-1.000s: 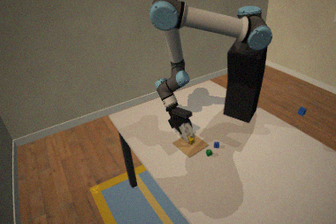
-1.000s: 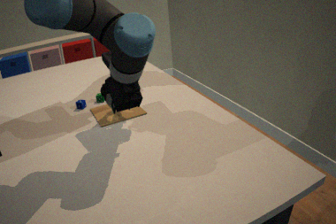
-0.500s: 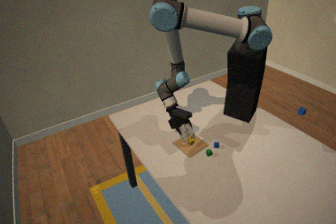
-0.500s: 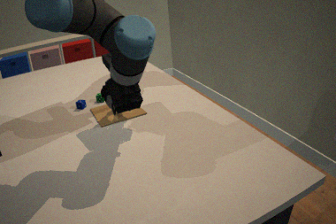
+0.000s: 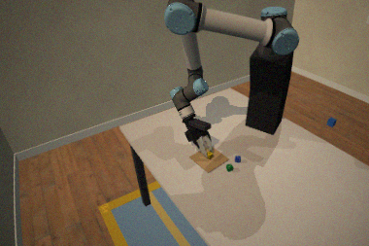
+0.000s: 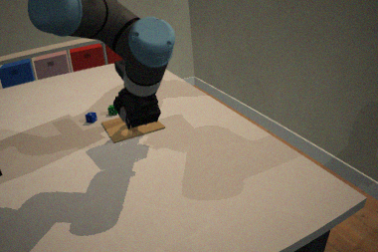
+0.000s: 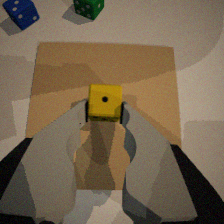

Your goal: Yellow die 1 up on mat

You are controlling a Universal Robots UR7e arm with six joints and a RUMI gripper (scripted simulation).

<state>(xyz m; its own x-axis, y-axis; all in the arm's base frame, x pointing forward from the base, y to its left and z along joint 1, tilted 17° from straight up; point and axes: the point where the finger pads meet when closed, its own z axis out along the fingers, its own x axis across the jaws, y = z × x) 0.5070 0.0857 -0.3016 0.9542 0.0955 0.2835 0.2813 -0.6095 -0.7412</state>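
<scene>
The yellow die (image 5: 210, 155) (image 7: 105, 101) is between the fingertips, with its single-pip face toward the wrist camera. A narrow strip of a side face with pips shows below it in the wrist view. My gripper (image 5: 207, 153) (image 7: 105, 102) is shut on the yellow die, over the tan mat (image 5: 209, 166) (image 6: 150, 127) (image 7: 152, 62). The die is low over the mat's inner part; whether it touches the mat I cannot tell. In the exterior view the gripper hides the die. The green die (image 5: 229, 167) (image 6: 112, 111) (image 7: 89, 7) and blue die (image 5: 238, 158) (image 6: 91, 117) (image 7: 21, 13) sit off the mat.
The pale table (image 5: 301, 187) (image 6: 259, 201) carries the mat and dice. The green and blue dice stand close beyond one mat edge. The arm's black pedestal (image 5: 268, 91) rises from the table. A larger blue cube (image 5: 331, 122) lies on the floor.
</scene>
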